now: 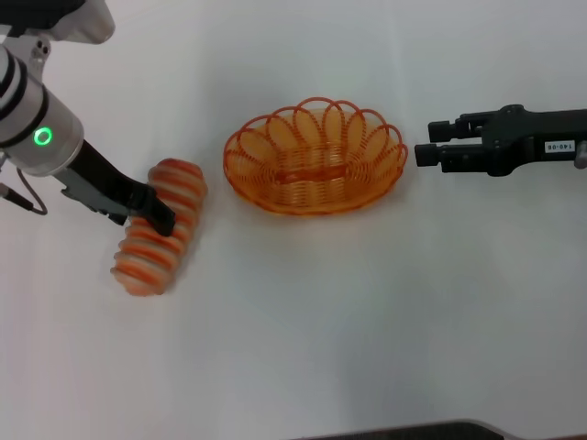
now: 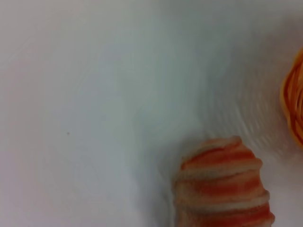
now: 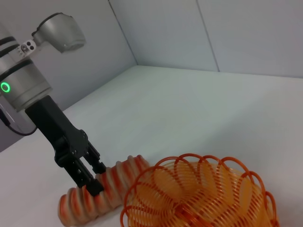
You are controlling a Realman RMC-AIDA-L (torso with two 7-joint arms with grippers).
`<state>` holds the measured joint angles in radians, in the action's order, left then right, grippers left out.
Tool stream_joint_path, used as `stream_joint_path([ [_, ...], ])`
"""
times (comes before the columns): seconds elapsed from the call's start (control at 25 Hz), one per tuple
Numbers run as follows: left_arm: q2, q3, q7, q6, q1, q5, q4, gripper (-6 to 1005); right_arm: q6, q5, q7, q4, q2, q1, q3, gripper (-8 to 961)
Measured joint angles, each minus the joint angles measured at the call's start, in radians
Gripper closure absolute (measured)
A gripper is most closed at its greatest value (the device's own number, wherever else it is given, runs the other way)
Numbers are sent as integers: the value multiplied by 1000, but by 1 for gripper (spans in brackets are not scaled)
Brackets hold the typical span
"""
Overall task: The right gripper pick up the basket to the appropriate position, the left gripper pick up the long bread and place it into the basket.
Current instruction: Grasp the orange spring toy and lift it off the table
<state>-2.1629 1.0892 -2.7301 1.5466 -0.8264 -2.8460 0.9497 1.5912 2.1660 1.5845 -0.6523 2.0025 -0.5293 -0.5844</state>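
The surface is plain white and smooth, lit evenly with only soft shadows, and behind it stand pale grey wall panels that meet in a corner and are divided by thin dark vertical seams.

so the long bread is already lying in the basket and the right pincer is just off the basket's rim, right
Not quite. The long bread is not in the basket; it lies on the table beside it, with the left pincer down on it. The head view shows this, and the basket holds nothing. The right pincer is indeed just off the basket's rim.
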Motion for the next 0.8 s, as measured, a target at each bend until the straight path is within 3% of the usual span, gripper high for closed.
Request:
stream_joint_path([
  [0.32, 0, 0, 11, -2, -5, 16, -8, 357, -6, 0, 0, 1, -2, -1, 2, 376],
  [0.52, 1, 0, 11, -1, -3, 17, -2, 550, -10, 0, 0, 1, -2, -1, 5, 376],
  [0.68, 6, -9, 41, 5, 1, 17, 9, 588, -10, -1, 0, 2, -2, -1, 6, 376],
  [0.8, 23, -14, 74, 7, 11, 14, 26, 617, -10, -3, 0, 2, -2, -1, 6, 376],
])
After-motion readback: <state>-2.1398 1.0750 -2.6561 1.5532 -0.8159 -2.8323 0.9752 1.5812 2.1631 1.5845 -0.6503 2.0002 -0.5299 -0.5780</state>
